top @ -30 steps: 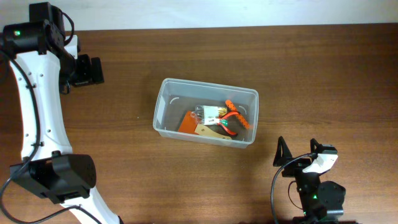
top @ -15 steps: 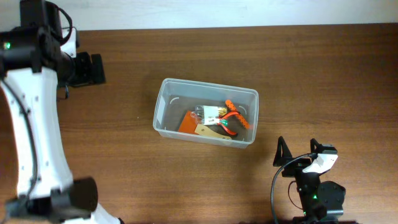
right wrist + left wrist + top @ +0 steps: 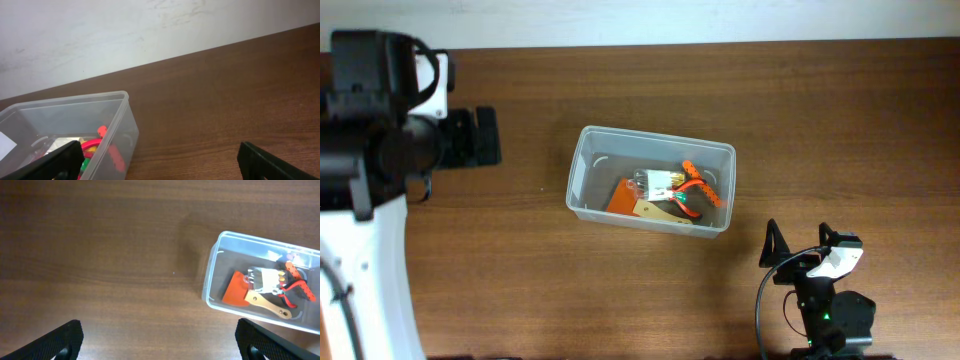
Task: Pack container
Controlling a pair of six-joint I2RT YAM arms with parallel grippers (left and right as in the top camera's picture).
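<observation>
The container [image 3: 582,172], a clear shallow bin, lies in the middle of the table. Inside it are an orange scraper with a wooden handle [image 3: 625,198], a clear packet [image 3: 658,182] and an orange-handled tool [image 3: 697,186]. My left gripper [image 3: 492,137] hovers left of the bin, open and holding nothing. In the left wrist view the container [image 3: 214,275] and scraper [image 3: 234,287] sit at the right, with bare wood between the fingers [image 3: 65,340]. My right gripper [image 3: 798,240] rests open near the front right. Its view shows the container [image 3: 65,104] at the left.
The dark wooden table [image 3: 840,110] ends at a pale wall [image 3: 150,25] along the back. My left arm's white link [image 3: 365,260] runs down the left side. The right arm's base [image 3: 830,315] sits at the front edge.
My left gripper has risen, and the arm looms larger in the overhead view. The right arm and the container have not moved.
</observation>
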